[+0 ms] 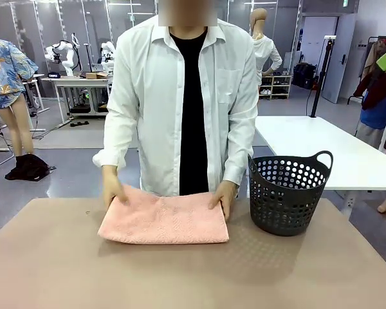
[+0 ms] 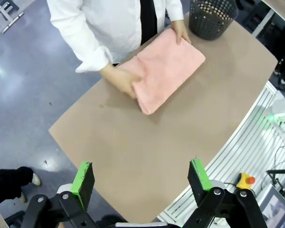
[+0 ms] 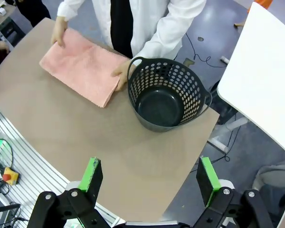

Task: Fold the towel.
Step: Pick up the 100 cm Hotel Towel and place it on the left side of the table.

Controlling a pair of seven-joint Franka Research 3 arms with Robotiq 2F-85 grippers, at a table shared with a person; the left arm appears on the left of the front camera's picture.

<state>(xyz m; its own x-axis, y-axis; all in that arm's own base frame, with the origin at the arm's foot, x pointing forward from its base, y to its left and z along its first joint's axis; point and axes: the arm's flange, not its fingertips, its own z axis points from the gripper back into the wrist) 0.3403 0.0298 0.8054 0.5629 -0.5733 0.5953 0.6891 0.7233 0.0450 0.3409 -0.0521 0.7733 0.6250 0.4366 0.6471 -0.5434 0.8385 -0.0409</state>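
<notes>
The salmon-pink towel (image 1: 164,219) lies folded into a flat rectangle on the far middle of the brown table (image 1: 180,277). A person in a white shirt stands behind it, one hand (image 1: 113,190) on the towel's far left corner and the other hand (image 1: 222,196) on its far right corner. The towel (image 2: 166,70) also lies far ahead in the left wrist view, and the towel (image 3: 80,66) sits beside the basket in the right wrist view. My left gripper (image 2: 140,183) hangs open high above the table. My right gripper (image 3: 149,183) is open too, with nothing between its fingers.
A dark perforated laundry basket (image 1: 288,191) with handles stands on the table right of the towel, empty inside (image 3: 164,92). A white table (image 1: 321,145) stands behind it. The table's near half is bare brown surface.
</notes>
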